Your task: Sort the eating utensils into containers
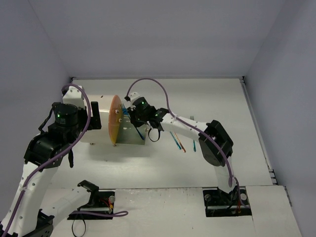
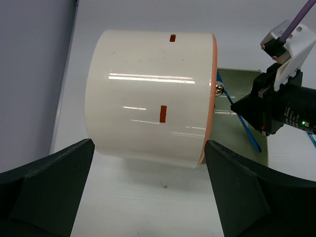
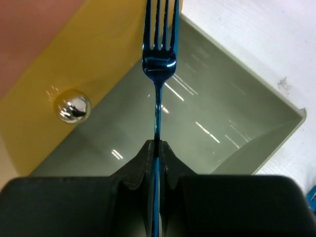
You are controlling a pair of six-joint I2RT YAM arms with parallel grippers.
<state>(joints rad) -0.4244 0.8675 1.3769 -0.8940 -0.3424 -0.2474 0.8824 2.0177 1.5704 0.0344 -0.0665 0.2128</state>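
Observation:
The cream-white drum cabinet (image 1: 98, 129) lies on its side with its round orange front (image 1: 116, 120) facing right, and one grey-green drawer (image 1: 133, 134) is slid out. My right gripper (image 1: 133, 116) is shut on a metallic blue fork (image 3: 159, 59), tines pointing ahead, over the open drawer (image 3: 212, 133) beside the silver knob (image 3: 73, 107). My left gripper (image 2: 148, 197) is open wide, with its fingers (image 2: 44, 185) above the cabinet (image 2: 153, 113) and not touching it. Other utensils (image 1: 177, 140) lie on the table to the right.
Loose blue and orange utensils lie on the white table right of the drawer, under my right forearm, with one more (image 1: 194, 146) further right. The right gripper (image 2: 276, 106) shows in the left wrist view over the drawer. Walls enclose the table at the back and sides.

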